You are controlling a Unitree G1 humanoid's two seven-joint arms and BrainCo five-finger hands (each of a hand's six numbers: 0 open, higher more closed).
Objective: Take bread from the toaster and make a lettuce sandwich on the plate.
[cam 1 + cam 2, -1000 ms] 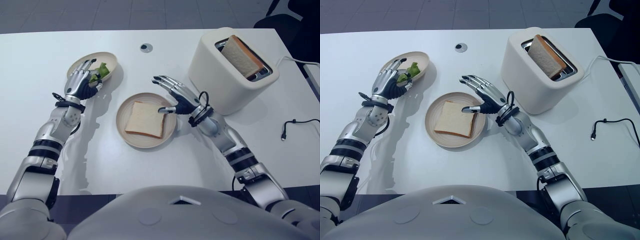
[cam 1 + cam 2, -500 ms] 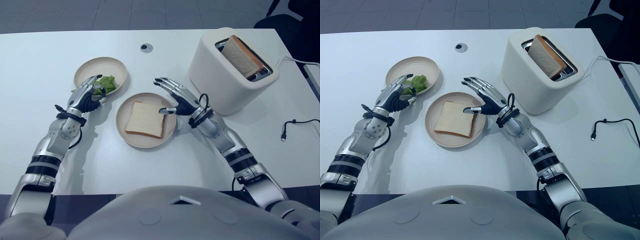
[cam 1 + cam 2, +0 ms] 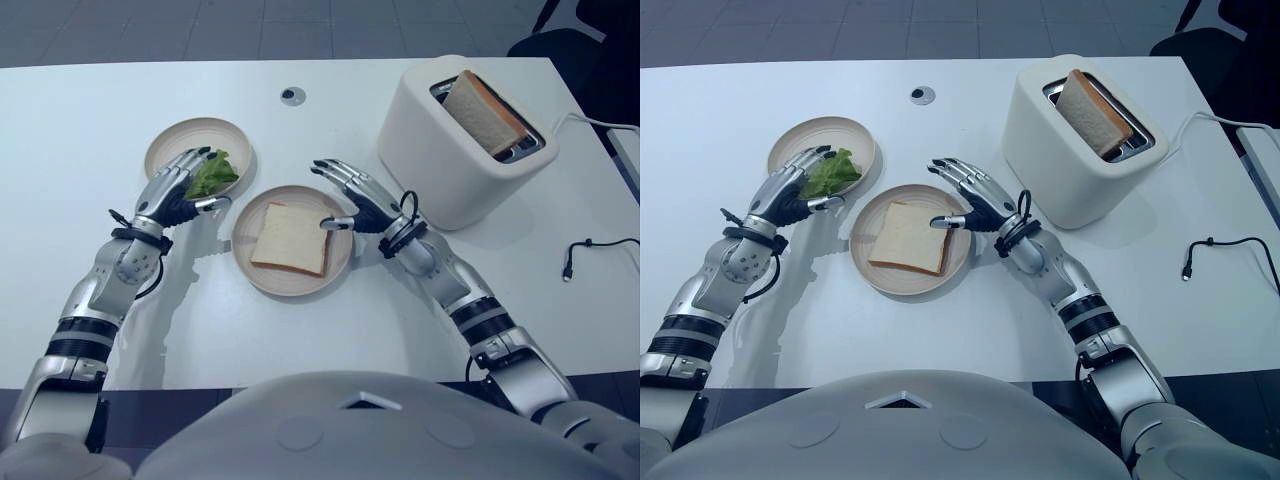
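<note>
The light is soft and even, and it comes from above. The white table is the brightest surface, and the floor behind it is dimmer. The toaster throws a soft shadow with no hard border on the table at its near right side. A thin dark crescent lies along the near right rim of the plate that carries the bread. Small bright highlights sit on the metal fingers of the right hand.
</note>
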